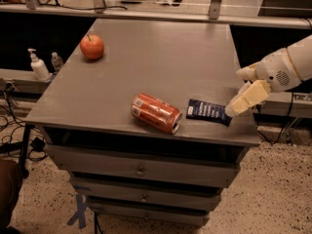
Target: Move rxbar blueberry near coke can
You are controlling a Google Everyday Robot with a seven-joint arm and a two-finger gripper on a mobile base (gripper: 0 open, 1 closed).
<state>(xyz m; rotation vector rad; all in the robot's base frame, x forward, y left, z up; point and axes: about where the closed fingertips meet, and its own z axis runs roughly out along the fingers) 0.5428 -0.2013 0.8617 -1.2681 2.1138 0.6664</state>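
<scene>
you have one coke can (155, 112) lying on its side, one rxbar blueberry (208, 111) just beside it, one apple (92, 47) well apart; your gripper (235, 93), fingers apart and empty, hovers at the bar's right end.

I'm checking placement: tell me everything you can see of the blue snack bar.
The snack bar is a flat, dark navy wrapper with small white lettering, lying flat near the table's front right edge, just right of the tipped soda can, not touching it. The gripper hangs at its right end, fingers open; contact is unclear.
</scene>
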